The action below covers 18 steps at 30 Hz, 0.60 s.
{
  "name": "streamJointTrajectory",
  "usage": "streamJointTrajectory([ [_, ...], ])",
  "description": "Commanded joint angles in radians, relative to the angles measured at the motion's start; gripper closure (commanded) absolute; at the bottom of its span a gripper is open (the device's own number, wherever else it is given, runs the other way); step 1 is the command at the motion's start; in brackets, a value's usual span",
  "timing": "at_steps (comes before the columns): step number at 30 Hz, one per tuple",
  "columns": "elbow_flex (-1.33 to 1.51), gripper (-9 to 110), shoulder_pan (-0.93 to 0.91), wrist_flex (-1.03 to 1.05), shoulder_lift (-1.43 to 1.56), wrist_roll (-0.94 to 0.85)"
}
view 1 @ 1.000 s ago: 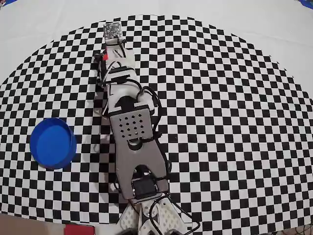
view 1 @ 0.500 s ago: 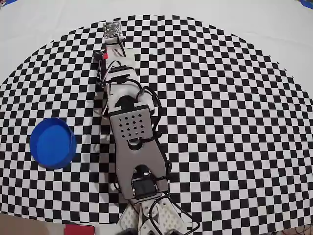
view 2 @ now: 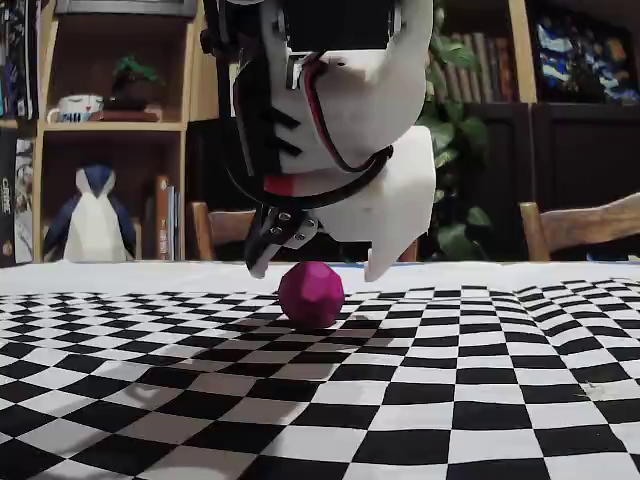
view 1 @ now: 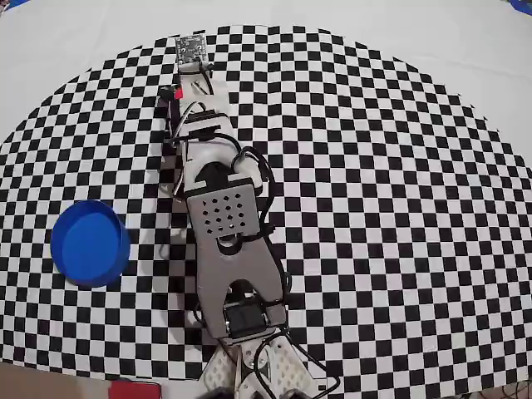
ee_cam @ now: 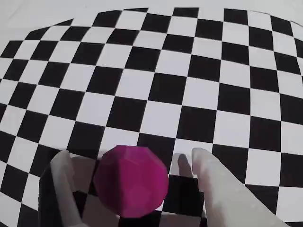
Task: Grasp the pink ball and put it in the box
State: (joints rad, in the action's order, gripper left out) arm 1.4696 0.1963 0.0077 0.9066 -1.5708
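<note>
Pink ball (ee_cam: pixel 131 180) sits on my checkered counter (ee_cam: pixel 189 71), between my spread-open jaws, whose fingertips (ee_cam: pixel 60 163) hang just above it; the box (view 1: pixel 90 244) stands well apart, overhead-view left.

In the overhead view the arm (view 1: pixel 223 216) covers the ball and the jaws, and a red rectangle (view 1: pixel 133 389) is cut by the bottom edge. In the wrist view the bottom edge cuts both fingers (ee_cam: pixel 215 189), which are blurred. In the fixed view the arm's top (view 2: pixel 330 90) runs off the frame, and the box is out of sight.
</note>
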Motion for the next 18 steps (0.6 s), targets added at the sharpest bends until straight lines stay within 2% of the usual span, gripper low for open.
streamJointTrajectory([
  [1,-0.04,72,-0.006,0.003,0.005,-0.008],
  [18,-0.043,72,-0.006,0.003,-0.003,-0.008],
])
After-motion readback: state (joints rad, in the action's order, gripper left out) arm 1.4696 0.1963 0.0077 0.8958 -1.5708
